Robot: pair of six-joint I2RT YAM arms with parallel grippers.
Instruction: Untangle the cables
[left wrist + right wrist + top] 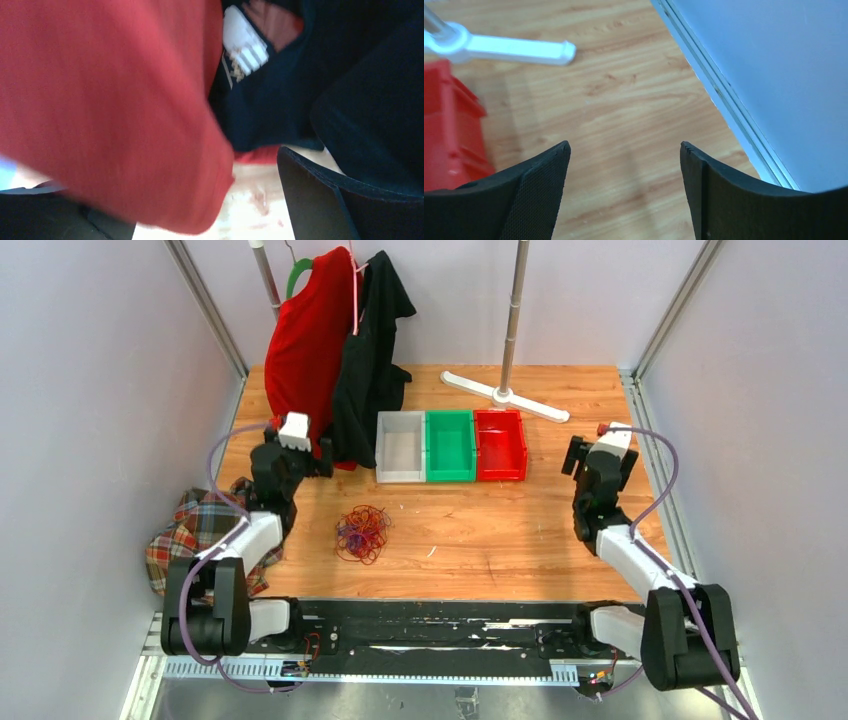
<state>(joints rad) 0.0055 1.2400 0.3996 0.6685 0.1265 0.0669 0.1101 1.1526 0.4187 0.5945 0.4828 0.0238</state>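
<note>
Cables: tangled clump of thin red, orange and purple wires (362,533), on the table between the arms, nearer the left, untouched.
Handling: judged light, limp, springy; take an outlying edge loop.
Left gripper (205,200): spread, empty, against a hanging red garment (100,100).
Right gripper (624,195): spread, empty.
Surface: smooth wood-grain tabletop (500,530), walled both sides.

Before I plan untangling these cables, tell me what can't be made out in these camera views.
- The cables: top view only, too small to trace which wire crosses which; neither wrist view shows them.
- Left wrist view: the blurred red shirt covers most of it, hiding much of the table.
- The plaid cloth: partly hidden by the left arm in the top view.
</note>
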